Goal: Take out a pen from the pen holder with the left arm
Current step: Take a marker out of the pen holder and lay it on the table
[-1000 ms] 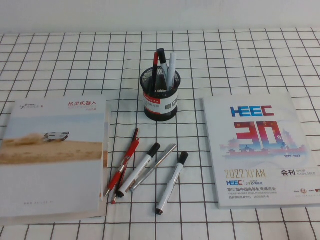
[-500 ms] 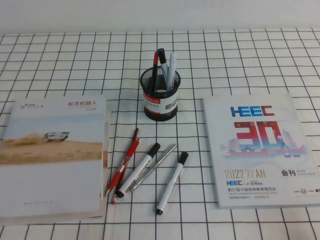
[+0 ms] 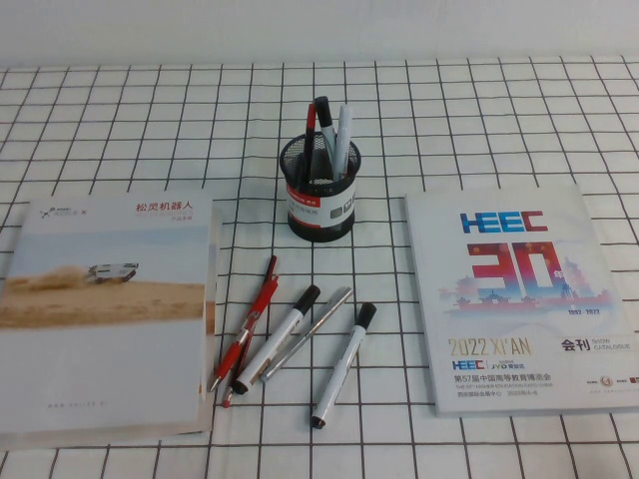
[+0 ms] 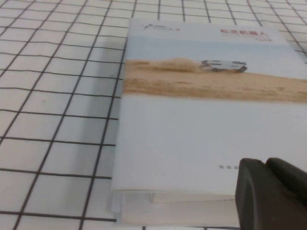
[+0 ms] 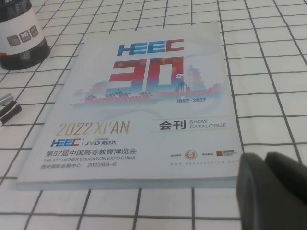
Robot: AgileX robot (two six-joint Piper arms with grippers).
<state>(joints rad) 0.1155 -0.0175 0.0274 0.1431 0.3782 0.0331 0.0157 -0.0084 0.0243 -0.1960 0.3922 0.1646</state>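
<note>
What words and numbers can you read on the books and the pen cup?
"HEEC" on the right catalogue
"30" on it
"1992 - 2022" on it
"2022 XI'AN" on it
"SHOW CATALOGUE" on it
"松灵机器人" on the left book
On the pen holder: label too blurred to read
No writing on the left claw, shut, by the left book, or the right claw, by the catalogue.

A matt white cloth (image 3: 479,110) printed with a black grid covers the table. The pen holder (image 3: 319,228) is black metal mesh with a smooth white paper band around it. Near it lie a glossy red plastic pen (image 3: 245,334), a silvery pen (image 3: 312,327) that looks like metal and a smooth white plastic marker (image 3: 339,369). The booklet (image 3: 110,349) on the left and the catalogue (image 3: 519,299) on the right have smooth paper covers with a faint sheen.
</note>
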